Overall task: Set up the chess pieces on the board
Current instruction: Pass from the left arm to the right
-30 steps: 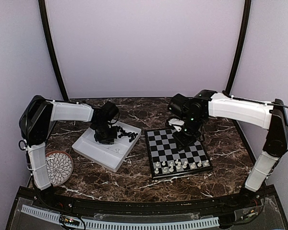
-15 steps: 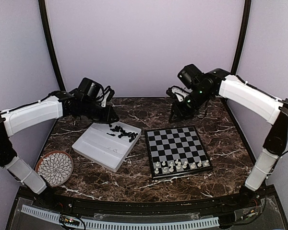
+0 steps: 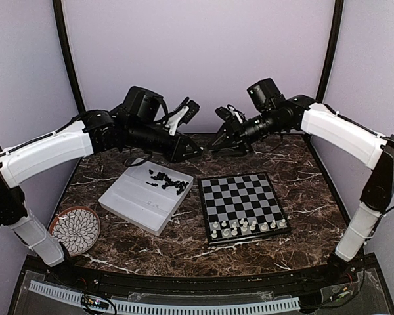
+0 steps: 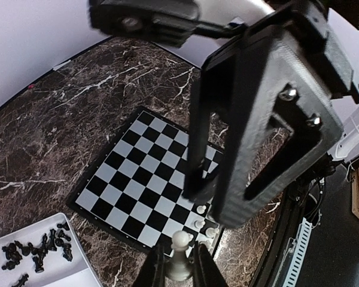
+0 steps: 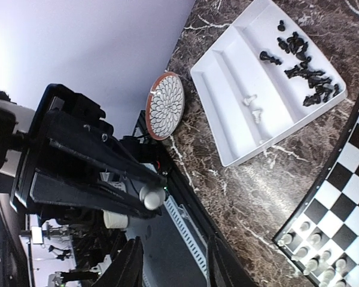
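While the left fingers (image 4: 154, 269) pinch a white chess piece (image 4: 179, 254) aloft beyond the far edge of the board (image 3: 241, 195), the right fingers (image 5: 130, 263) face it spread and empty, so a handover seems in hand; next, they must close around it squarely.

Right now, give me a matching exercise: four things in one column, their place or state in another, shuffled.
1 black pieces
2 white pieces in rows
3 patterned plate
4 left gripper

A shut on a white piece
B near edge of the board
C left of the tray
D in the tray's far compartment

Pairs: 1-D, 2-B, 3-C, 4-A.
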You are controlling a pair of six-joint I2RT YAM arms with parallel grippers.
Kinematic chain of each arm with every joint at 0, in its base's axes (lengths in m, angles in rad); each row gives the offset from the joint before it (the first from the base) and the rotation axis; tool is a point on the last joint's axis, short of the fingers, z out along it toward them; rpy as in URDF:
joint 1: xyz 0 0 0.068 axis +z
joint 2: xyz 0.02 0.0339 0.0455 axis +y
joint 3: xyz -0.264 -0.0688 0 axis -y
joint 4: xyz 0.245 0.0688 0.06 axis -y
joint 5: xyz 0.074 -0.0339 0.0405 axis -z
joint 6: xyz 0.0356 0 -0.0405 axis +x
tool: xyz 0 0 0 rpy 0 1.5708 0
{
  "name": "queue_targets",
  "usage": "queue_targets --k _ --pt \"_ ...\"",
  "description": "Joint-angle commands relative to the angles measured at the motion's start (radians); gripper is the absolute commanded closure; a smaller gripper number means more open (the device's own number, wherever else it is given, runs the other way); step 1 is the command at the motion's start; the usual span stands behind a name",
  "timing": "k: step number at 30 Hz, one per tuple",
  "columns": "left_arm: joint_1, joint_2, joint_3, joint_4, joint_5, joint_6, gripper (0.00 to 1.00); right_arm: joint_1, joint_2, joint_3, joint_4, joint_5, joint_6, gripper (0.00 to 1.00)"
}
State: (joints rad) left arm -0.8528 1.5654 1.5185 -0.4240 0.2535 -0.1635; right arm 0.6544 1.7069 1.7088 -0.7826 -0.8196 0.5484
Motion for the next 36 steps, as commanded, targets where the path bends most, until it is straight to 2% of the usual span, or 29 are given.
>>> queue_targets --k 1,6,12,22,28,33,36 --pt "-0.034 0.017 0.054 -0.057 -0.014 0.078 0.9 -0.001 -0.038 -0.096 0.239 -0.164 0.189 0.62" --pt "-0.052 0.029 0.083 -0.068 -0.019 0.097 0.9 -0.001 -0.042 -0.126 0.286 -0.171 0.23 0.62" --pt "-0.066 0.038 0.102 -0.074 -0.028 0.108 0.9 0.0 -0.047 -0.168 0.353 -0.192 0.278 0.67" --pt "-0.081 0.044 0.108 -0.059 -0.039 0.108 0.89 0.0 -0.055 -0.223 0.424 -0.226 0.336 0.83" --pt "-0.083 0.048 0.107 -0.045 -0.043 0.105 0.89 -0.001 -0.058 -0.245 0.444 -0.227 0.347 0.97" --pt "-0.083 0.043 0.092 -0.035 -0.059 0.103 0.81 -0.003 -0.059 -0.233 0.406 -0.188 0.303 1.0" --pt "-0.083 0.033 0.07 -0.031 -0.073 0.095 0.7 -0.012 -0.058 -0.206 0.325 -0.132 0.232 1.0"
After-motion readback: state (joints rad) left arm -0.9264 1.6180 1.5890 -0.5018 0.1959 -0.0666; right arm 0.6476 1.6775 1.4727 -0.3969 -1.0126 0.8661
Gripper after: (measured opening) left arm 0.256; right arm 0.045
